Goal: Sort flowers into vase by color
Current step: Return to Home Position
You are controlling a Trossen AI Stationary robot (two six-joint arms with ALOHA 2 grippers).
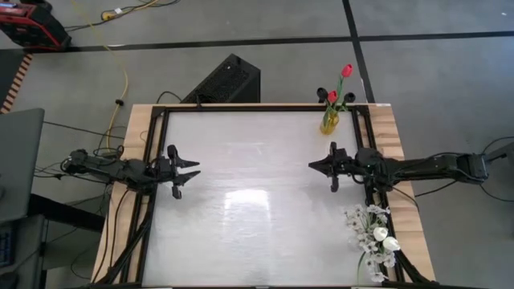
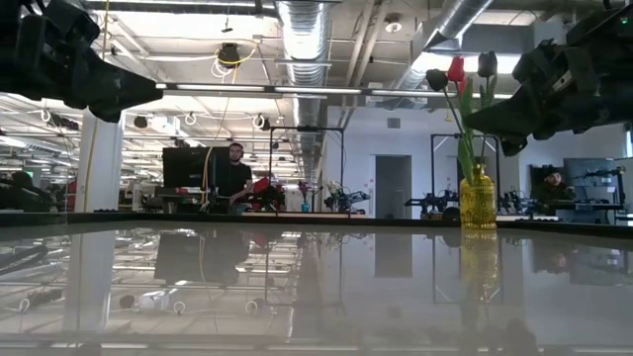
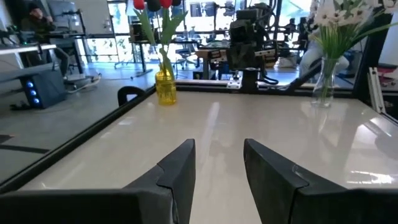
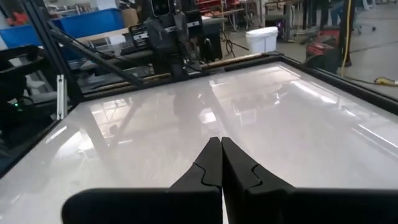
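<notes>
A glossy white table in a big workshop hall, with my two arms held level above it and flowers standing in two vases.

From above, my left gripper hangs over the left side and my right gripper over the right, facing each other, well apart. My left wrist view shows its jaws parted, nothing between them. My right wrist view shows its jaws closed tip to tip, empty. The red tulips stand in the yellow vase at the far right corner. The low view makes the dark tulips beside them plain, and it also catches a person in the hall. The white flowers fill the clear vase at the near right edge. The low view misses them.
</notes>
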